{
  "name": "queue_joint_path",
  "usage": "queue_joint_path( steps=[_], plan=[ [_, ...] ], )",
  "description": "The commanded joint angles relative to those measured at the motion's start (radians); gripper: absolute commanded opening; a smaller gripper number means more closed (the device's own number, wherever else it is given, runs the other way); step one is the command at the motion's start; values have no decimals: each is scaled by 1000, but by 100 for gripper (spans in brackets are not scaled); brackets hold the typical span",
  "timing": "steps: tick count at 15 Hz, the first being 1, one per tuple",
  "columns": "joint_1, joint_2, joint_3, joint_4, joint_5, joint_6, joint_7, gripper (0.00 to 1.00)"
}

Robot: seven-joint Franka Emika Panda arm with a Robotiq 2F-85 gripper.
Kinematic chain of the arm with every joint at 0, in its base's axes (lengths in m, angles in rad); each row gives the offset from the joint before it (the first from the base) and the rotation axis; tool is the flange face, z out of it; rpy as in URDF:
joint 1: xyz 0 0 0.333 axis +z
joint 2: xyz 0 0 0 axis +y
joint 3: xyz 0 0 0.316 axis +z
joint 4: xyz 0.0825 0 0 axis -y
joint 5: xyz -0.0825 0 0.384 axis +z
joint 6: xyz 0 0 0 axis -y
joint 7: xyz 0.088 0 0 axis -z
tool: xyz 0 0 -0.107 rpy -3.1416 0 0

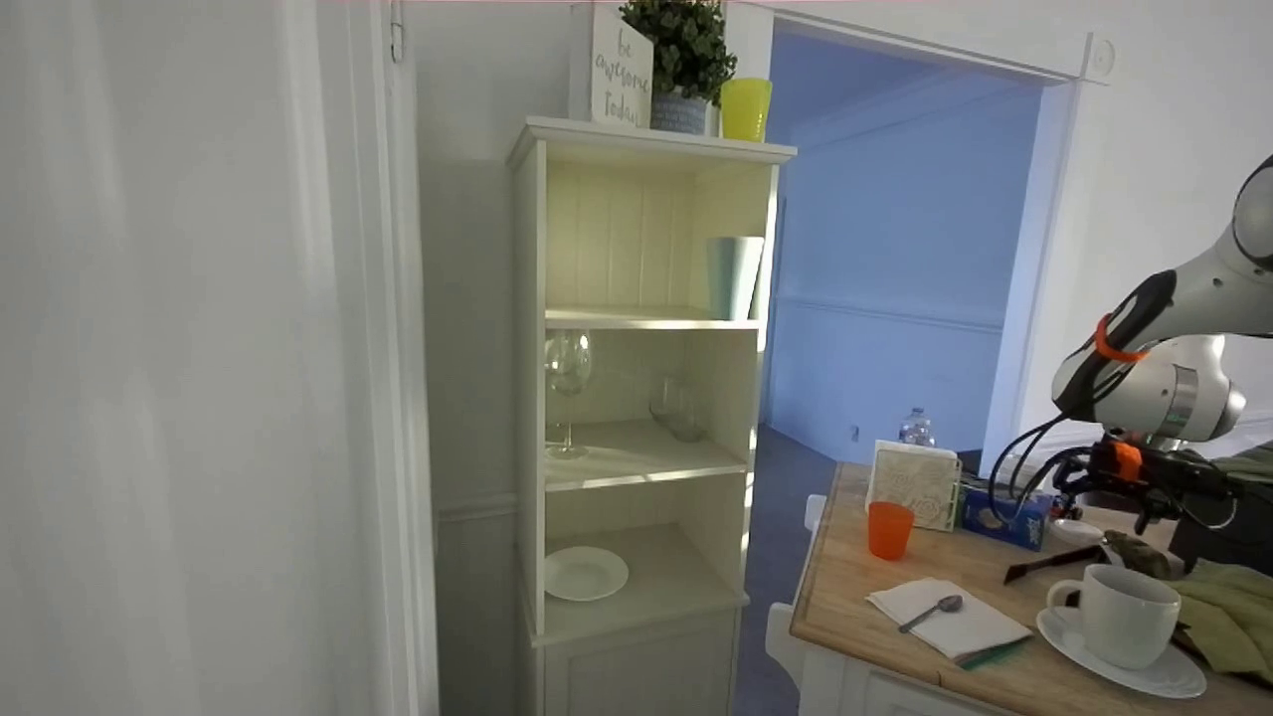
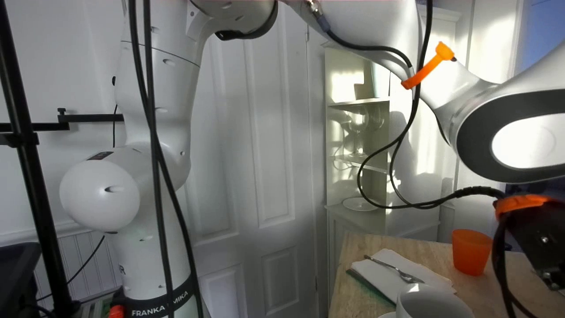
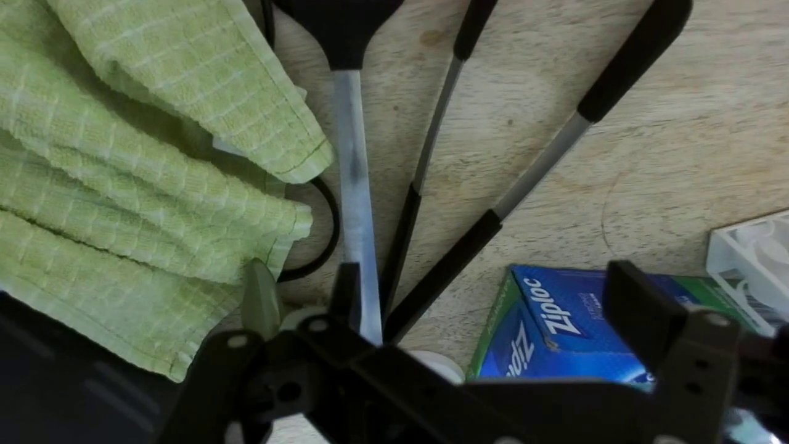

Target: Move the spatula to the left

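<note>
The spatula with a wide black head and a flat metal shaft lies at upper left of centre in the wrist view. Its head is cut off by the top edge. Two more utensils with black ends and metal middles, a thin one and a thicker one, lie to its right. My gripper is open with nothing held between the fingers. Its left finger overlaps the spatula shaft's lower end in this view; contact cannot be told. In an exterior view the gripper hangs above the table's far part.
A green towel lies left of the spatula. A blue Ziploc box is below and between the fingers. A white holder is at right. An orange cup, a napkin with a spoon and a white mug stand on the table.
</note>
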Motion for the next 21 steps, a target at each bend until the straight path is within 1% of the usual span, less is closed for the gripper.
queue_joint_path(
  steps=[1,3,7,12,14,16,17,18,19,21],
  plan=[
    [-72,105,38,130,52,-76,-91,100],
    [-101,147,54,176,54,-110,-107,100],
    [-159,218,95,244,57,-130,-130,100],
    [-212,278,140,318,51,-158,-121,100],
    [-227,298,154,345,50,-173,-120,90],
    [-238,314,165,368,48,-180,-118,83],
    [-243,324,169,378,46,-181,-116,76],
    [-246,332,172,387,43,-181,-116,77],
    [-249,340,175,397,42,-182,-115,69],
    [-251,355,173,410,34,-182,-108,67]
  ],
)
